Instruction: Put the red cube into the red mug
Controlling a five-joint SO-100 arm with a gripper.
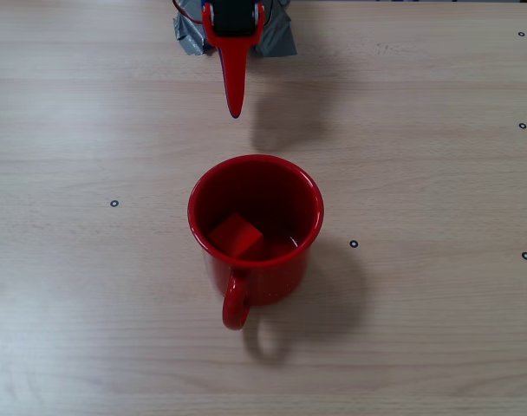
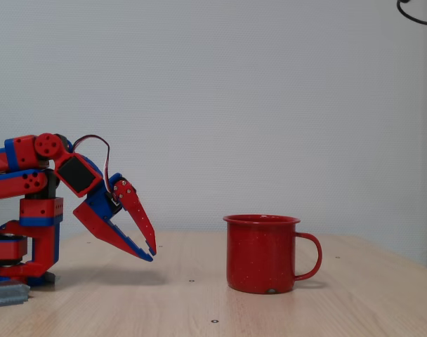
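Bare table [image 1: 419,130] is lying open between the gripper [image 2: 151,253] and the red mug [image 2: 263,254], nothing blocking passage; the mug's mouth is standing open upward, the red cube [image 1: 235,235] occupying its left floor

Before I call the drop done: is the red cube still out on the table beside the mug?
No. In a fixed view the red cube lies inside the red mug, on its bottom.

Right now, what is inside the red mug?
In a fixed view from above, the red cube lies tilted inside the red mug, near its left wall. In a side fixed view, the mug's wall hides it.
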